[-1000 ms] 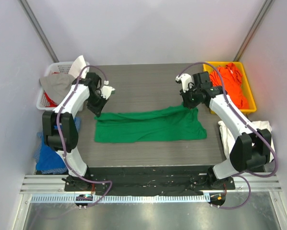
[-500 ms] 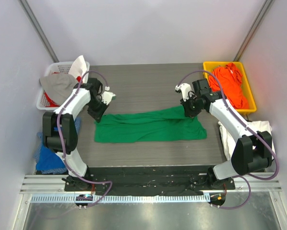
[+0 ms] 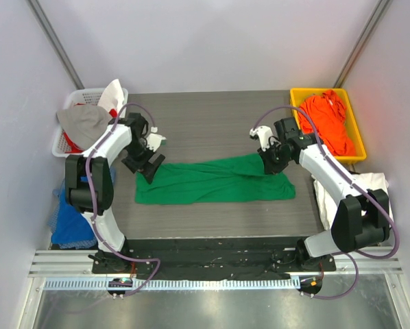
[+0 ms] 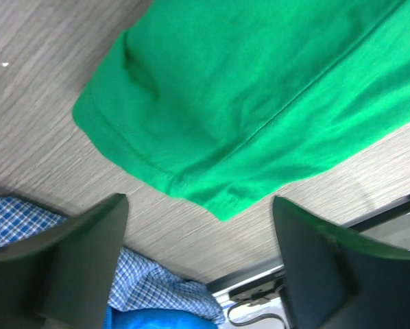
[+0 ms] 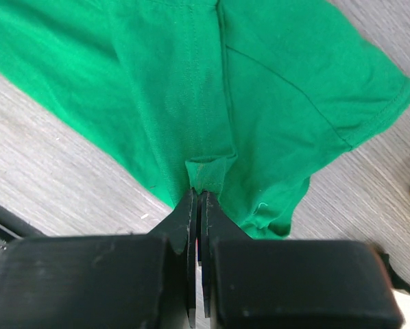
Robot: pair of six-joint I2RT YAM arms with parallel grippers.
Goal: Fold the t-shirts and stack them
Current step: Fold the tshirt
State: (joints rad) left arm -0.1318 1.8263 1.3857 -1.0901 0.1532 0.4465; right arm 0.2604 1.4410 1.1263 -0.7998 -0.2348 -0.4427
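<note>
Left gripper [image 3: 149,164] released, jaws wide, over green t-shirt's [image 3: 212,181] 9 o'clock end. Shirt lies as 1 long band across table [image 3: 212,123] centre. Right gripper [image 3: 267,165] clenched on a fold at its 2 o'clock edge.

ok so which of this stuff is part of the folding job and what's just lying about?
Job: green shirt on the table.
Lying about: orange shirt in the yellow bin; white cloth off the right edge, probably a shirt; white basket, grey cloth in it, blue checked cloth.
</note>
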